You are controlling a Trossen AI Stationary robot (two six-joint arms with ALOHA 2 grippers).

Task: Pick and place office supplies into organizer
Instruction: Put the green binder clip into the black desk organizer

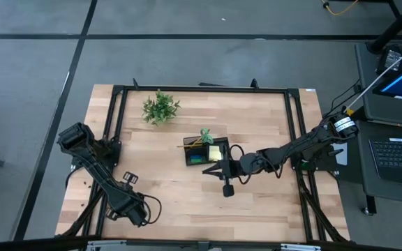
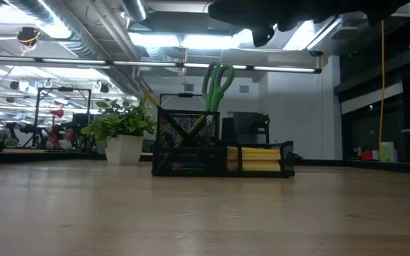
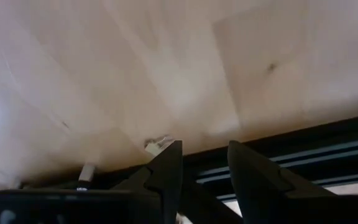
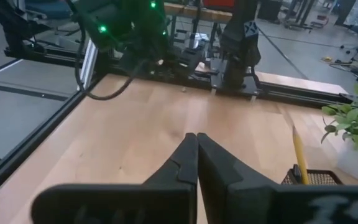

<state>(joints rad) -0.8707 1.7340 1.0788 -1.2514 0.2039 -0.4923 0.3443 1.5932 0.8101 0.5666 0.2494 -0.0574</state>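
Observation:
The black mesh organizer stands on the middle of the table. In it are a yellow sticky-note pad, green-handled scissors standing handles up, and a yellow pencil. My right gripper is shut with nothing in it, just on the near side of the organizer and above the wood, pointing toward the table's left. My left gripper hangs open over the near left part of the table, pointing down, with nothing between its fingers.
A leafy plant in a white pot stands at the far left of the organizer. Black frame rails run round the table's edges. Bare wood lies in front of the organizer. A laptop sits off the table's right side.

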